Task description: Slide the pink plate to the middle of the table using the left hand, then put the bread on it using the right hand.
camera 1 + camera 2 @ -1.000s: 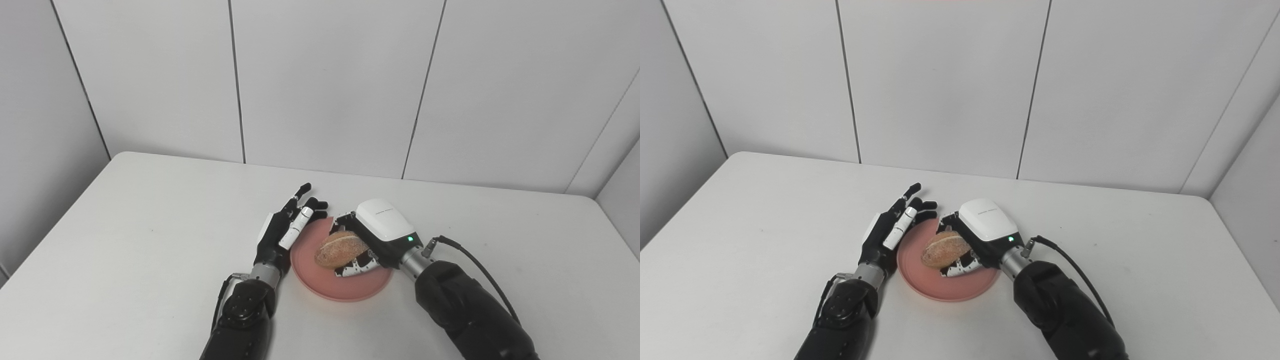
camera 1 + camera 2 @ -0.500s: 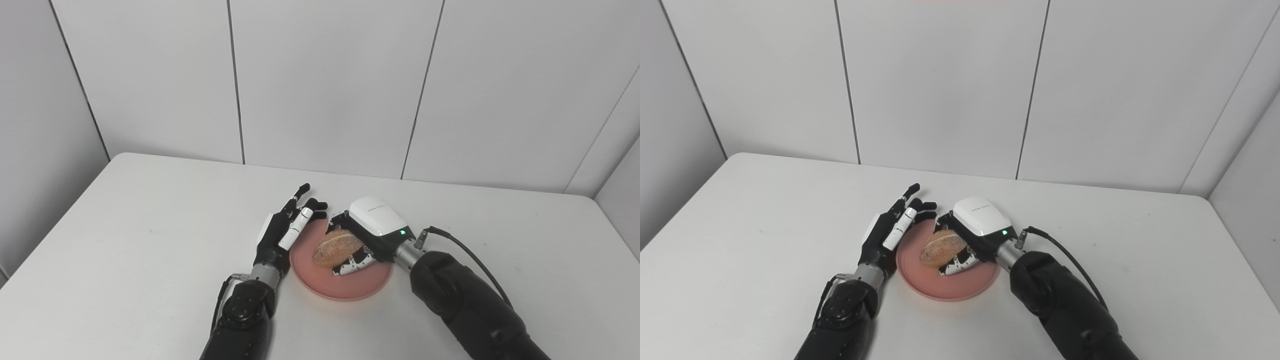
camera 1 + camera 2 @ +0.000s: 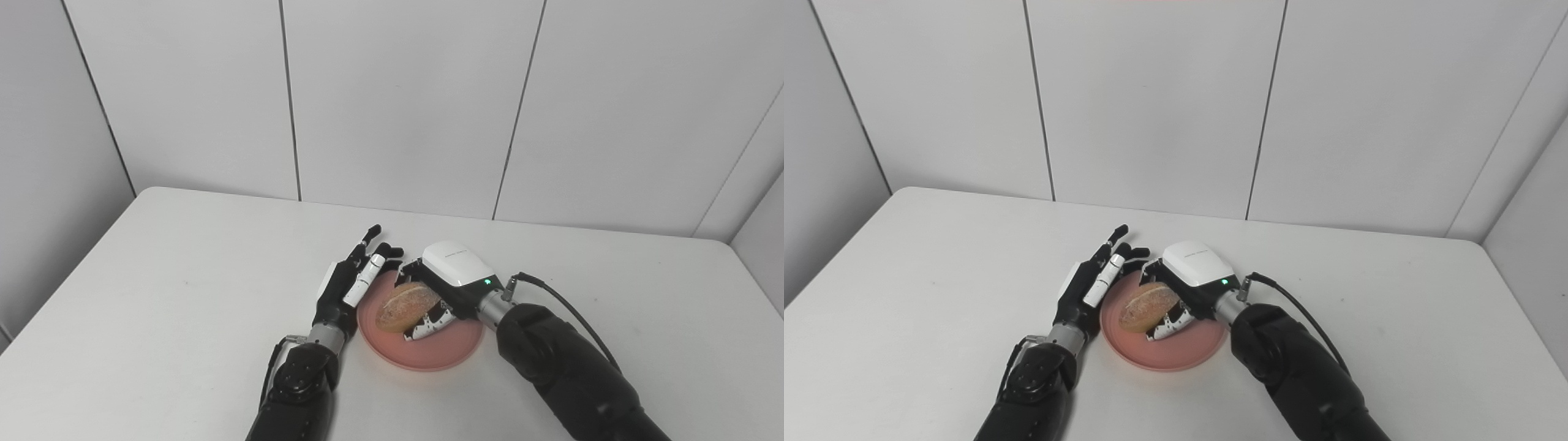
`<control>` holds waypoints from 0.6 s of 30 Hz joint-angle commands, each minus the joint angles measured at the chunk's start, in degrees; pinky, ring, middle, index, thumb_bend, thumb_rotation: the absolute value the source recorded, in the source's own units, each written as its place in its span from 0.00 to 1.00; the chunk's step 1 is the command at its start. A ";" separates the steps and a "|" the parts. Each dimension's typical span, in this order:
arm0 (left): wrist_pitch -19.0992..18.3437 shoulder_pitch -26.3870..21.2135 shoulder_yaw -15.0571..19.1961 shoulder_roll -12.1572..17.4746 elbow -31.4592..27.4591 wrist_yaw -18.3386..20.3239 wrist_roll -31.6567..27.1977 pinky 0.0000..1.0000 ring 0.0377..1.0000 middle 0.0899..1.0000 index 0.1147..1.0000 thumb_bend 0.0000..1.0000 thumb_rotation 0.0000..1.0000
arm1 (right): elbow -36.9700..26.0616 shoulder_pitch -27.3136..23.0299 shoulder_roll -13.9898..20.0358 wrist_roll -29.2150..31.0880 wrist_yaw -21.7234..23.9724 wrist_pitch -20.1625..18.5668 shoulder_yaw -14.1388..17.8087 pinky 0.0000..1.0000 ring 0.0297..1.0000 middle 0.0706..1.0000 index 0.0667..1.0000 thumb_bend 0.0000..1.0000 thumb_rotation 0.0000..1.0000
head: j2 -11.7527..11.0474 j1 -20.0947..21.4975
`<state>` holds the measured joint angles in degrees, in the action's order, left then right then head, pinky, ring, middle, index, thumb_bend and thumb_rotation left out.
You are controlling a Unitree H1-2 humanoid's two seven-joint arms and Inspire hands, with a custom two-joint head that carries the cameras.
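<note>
- Now, from the left eye view: my right hand (image 3: 442,288) is curled around the bread (image 3: 407,305), fingers wrapped over its far side and thumb under its near side, so the loaf is gripped and sits over the pink plate (image 3: 441,352). I cannot tell whether the loaf's underside touches the plate or hangs just above it.
- My left hand (image 3: 349,286) lies along the plate's left rim, fingers apart and stretched toward the far edge of the table (image 3: 184,275), holding nothing. Its fingertips (image 3: 372,231) reach past the plate's far rim, and its palm side looks to be touching or just beside the rim.
- The plate rests near the middle of the table, somewhat closer to the near edge than to the far edge, well apart from both side edges.
- A black cable (image 3: 569,318) loops out from my right wrist and runs back along the forearm, above the tabletop.
- Next, from the right eye view: the same hold shows, with my right hand (image 3: 1185,283) closed on the bread (image 3: 1149,306), which is tilted, its lower end pointing to the near left over the plate's (image 3: 1182,358) left half.
- My left hand (image 3: 1090,288) is open beside the plate's left rim, the white-cased thumb (image 3: 1104,280) lying nearest the plate.
- A green light (image 3: 1223,282) glows on the back of my right hand near the wrist.
</note>
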<state>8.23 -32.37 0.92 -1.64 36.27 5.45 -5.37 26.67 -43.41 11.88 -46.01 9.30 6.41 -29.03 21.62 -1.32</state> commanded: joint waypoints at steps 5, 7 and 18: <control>-2.11 3.34 -0.34 -0.55 4.17 1.10 -0.40 0.77 0.74 0.81 0.92 0.70 0.73 | -3.20 -0.37 0.90 0.21 1.96 -2.17 0.91 0.48 0.55 0.60 0.62 0.97 0.71 | -0.15 -0.01; -1.96 3.20 -0.27 -0.54 4.45 1.06 -0.39 0.77 0.74 0.81 0.92 0.71 0.73 | -3.36 -0.19 1.12 0.10 2.51 -2.36 0.81 0.49 0.57 0.61 0.62 0.97 0.72 | -0.15 0.28; -1.59 2.69 -0.36 -0.42 5.28 1.37 -0.26 0.77 0.75 0.80 0.93 0.73 0.73 | -3.38 0.29 1.70 -0.61 2.79 -2.20 0.52 0.51 0.59 0.62 0.58 0.98 0.78 | -0.29 0.50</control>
<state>8.71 -32.93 0.93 -1.62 37.59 6.16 -5.45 24.52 -42.12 12.75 -46.25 11.86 5.30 -28.83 21.27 -0.79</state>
